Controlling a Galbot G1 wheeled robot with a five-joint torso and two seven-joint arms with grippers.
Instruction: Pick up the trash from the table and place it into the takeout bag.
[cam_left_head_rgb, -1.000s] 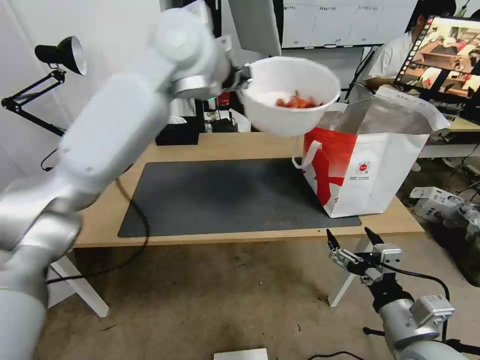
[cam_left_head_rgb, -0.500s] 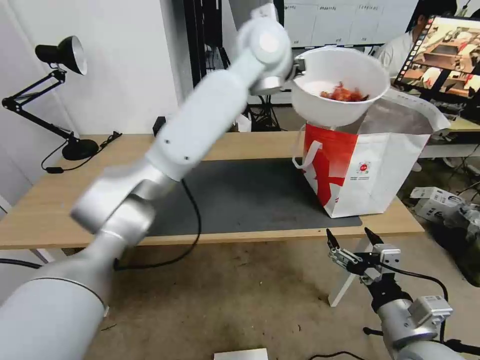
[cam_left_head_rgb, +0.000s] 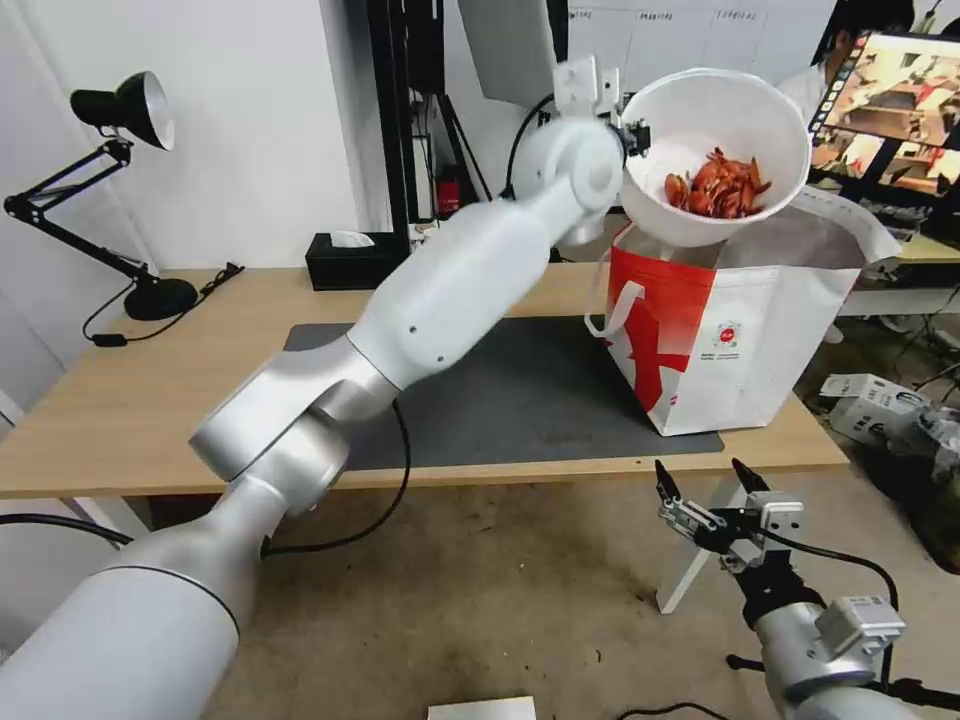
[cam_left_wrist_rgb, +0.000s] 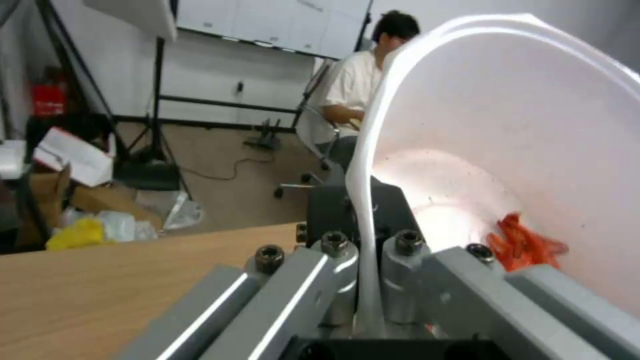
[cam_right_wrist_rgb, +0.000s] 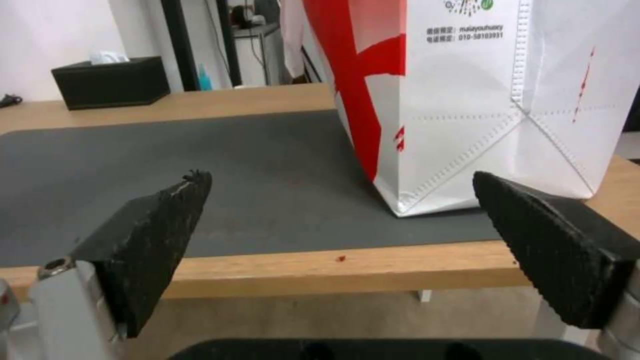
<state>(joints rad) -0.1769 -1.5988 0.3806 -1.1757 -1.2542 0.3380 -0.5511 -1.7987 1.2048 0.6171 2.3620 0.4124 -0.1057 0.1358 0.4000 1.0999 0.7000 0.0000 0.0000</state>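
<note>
My left gripper (cam_left_head_rgb: 632, 135) is shut on the rim of the white round bowl (cam_left_head_rgb: 718, 150), part of the trash, and holds it tilted above the open mouth of the takeout bag (cam_left_head_rgb: 735, 305). Red shell scraps (cam_left_head_rgb: 720, 186) lie in the bowl's lower side. In the left wrist view the bowl's rim (cam_left_wrist_rgb: 365, 200) runs between the fingers and the scraps (cam_left_wrist_rgb: 523, 245) sit deep inside. The red-and-white bag stands on the right end of the table (cam_left_head_rgb: 90, 420), on the grey mat (cam_left_head_rgb: 500, 385). My right gripper (cam_left_head_rgb: 705, 478) hangs open just outside the table's front edge, in front of the bag (cam_right_wrist_rgb: 467, 100).
A black desk lamp (cam_left_head_rgb: 120, 110) stands at the table's left end and a black tissue box (cam_left_head_rgb: 350, 260) at its back edge. A monitor (cam_left_head_rgb: 890, 100) sits behind the bag. Boxes (cam_left_head_rgb: 880, 405) lie on the floor to the right.
My left arm has swung right with the bowl, from over the table's middle to above the bag's mouth, and the bowl has tipped more. The right gripper has stayed put.
</note>
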